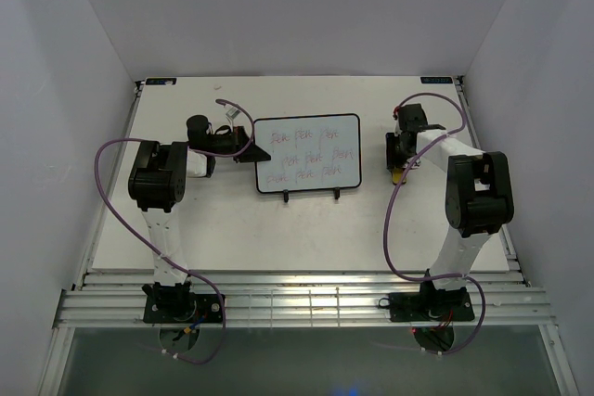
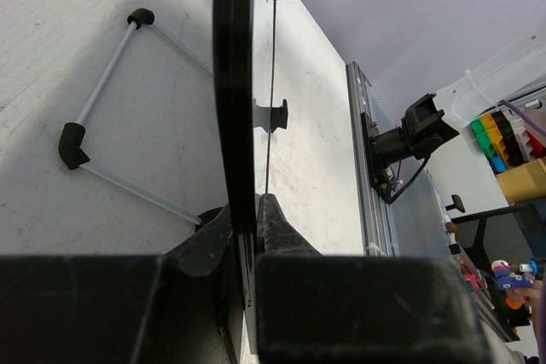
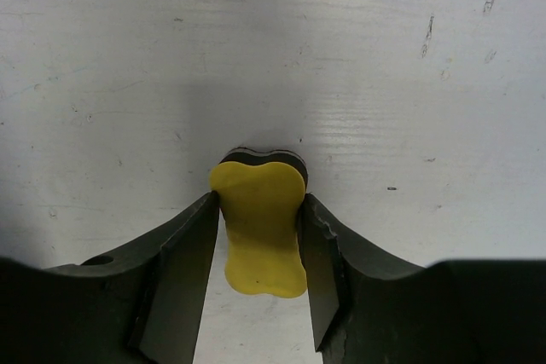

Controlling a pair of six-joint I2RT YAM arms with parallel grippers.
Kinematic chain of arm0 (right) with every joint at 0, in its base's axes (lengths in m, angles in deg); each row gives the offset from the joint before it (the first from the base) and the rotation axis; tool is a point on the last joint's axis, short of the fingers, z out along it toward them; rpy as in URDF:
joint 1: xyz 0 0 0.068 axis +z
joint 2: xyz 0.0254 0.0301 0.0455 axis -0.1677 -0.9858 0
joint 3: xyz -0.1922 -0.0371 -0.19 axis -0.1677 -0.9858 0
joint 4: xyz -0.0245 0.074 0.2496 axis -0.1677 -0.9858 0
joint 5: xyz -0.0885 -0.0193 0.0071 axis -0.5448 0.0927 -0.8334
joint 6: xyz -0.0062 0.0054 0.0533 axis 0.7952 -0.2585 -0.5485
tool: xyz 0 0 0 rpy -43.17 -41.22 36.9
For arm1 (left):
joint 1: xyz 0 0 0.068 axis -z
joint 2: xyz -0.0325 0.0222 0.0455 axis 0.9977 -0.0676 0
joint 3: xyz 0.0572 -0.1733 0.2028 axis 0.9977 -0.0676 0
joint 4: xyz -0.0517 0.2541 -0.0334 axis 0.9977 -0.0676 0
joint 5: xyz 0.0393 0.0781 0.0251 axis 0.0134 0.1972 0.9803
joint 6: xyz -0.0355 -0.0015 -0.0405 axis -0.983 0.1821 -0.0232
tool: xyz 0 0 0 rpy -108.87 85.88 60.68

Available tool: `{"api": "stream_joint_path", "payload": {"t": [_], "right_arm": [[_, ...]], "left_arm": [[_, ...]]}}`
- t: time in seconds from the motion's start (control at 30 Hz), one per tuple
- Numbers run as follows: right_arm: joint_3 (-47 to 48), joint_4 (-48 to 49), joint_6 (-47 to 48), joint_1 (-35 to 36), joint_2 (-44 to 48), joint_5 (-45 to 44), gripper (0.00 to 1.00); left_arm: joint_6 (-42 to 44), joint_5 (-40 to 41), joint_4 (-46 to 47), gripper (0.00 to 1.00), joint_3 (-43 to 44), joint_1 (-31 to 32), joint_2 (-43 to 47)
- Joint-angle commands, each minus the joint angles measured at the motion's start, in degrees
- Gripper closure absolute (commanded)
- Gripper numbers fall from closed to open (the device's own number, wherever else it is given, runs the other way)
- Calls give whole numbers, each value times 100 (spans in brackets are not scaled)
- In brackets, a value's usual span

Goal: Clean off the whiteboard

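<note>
Left wrist view: the left gripper (image 2: 250, 212) is seen clamped on the black frame of the whiteboard (image 2: 232, 83), which is held edge-on between the jaws. A wire stand foot (image 2: 72, 144) rests on the table (image 2: 162, 74) beside it. In the right wrist view, the right gripper (image 3: 259, 206) is closed on a yellow eraser (image 3: 263, 253), pinched at its sides. From above, the whiteboard is found standing on its feet mid-table, between the two grippers, covered in faint red writing (image 1: 311, 153).
</note>
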Motion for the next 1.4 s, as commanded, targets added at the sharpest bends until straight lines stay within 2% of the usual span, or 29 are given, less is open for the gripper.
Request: {"api": "stream_joint_path", "payload": {"t": [0.0, 0.2, 0.4, 0.8, 1.23, 1.37], "right_arm": [[-149, -36, -16, 19, 37, -3, 51], [-298, 52, -34, 27, 134, -3, 52], [-360, 26, -52, 36, 257, 23, 45], [-430, 26, -78, 62, 529, 15, 46], [-439, -308, -87, 36, 785, -398, 46], [-465, -413, -122, 1, 706, -809, 46]], "left_arm": [[169, 225, 61, 100, 27, -95, 348], [151, 243, 61, 100, 45, -95, 375], [108, 243, 70, 100, 62, -87, 348], [64, 234, 70, 100, 80, -87, 313], [20, 208, 61, 100, 80, -95, 331], [20, 234, 79, 100, 45, -87, 384]]}}
